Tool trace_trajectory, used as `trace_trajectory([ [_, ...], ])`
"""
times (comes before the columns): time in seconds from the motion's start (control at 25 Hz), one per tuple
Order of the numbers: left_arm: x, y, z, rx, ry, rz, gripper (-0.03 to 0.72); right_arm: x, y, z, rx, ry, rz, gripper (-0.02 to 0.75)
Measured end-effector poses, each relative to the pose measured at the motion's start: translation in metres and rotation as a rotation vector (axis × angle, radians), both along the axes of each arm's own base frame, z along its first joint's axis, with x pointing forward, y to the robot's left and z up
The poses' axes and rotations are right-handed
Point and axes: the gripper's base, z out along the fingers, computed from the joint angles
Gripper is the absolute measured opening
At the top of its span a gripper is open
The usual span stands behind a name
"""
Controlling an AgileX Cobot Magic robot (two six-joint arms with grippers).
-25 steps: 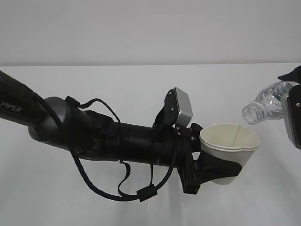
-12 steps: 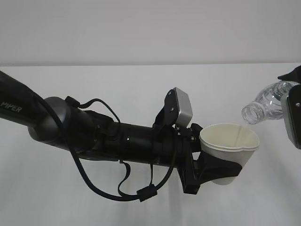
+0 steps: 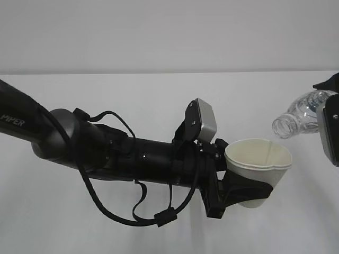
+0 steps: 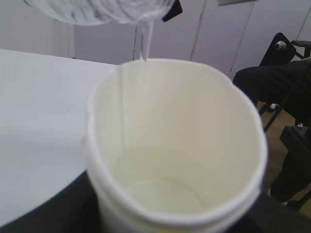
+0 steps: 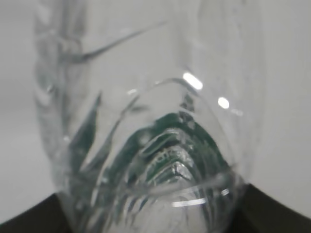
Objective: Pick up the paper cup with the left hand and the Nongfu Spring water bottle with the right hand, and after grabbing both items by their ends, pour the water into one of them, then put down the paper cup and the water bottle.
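My left gripper (image 3: 253,191) is shut on the lower part of the white paper cup (image 3: 258,159) and holds it upright above the table. In the left wrist view the paper cup (image 4: 180,141) fills the frame, with a little water pooled at its bottom. The clear Nongfu Spring water bottle (image 3: 296,115) lies tilted at the right, its open mouth just above the cup's far rim. A thin stream of water (image 4: 145,39) falls from the bottle (image 4: 97,9) into the cup. My right gripper (image 3: 331,132) is shut on the bottle's base end; the ribbed bottle (image 5: 146,121) with its green label fills the right wrist view.
A white table (image 3: 159,95) spreads under both arms, with a plain pale wall behind. The left arm (image 3: 106,151), with its loose cables, stretches across the left and middle. Past the table's edge in the left wrist view stands a dark chair (image 4: 286,53).
Hardly anything: the bottle and right gripper have shifted very slightly at the right edge while water keeps running. The left arm and cup hold still.
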Motion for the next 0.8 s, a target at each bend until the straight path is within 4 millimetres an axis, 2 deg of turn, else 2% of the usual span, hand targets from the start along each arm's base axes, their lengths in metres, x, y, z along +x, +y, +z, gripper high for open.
trace_trajectory([
  [0.8, -0.0007, 0.0001, -0.0001, 0.001, -0.003, -0.008, 0.414, 0.0000, 0.0000, 0.0000, 0.000, 0.000, 0.000, 0.410],
])
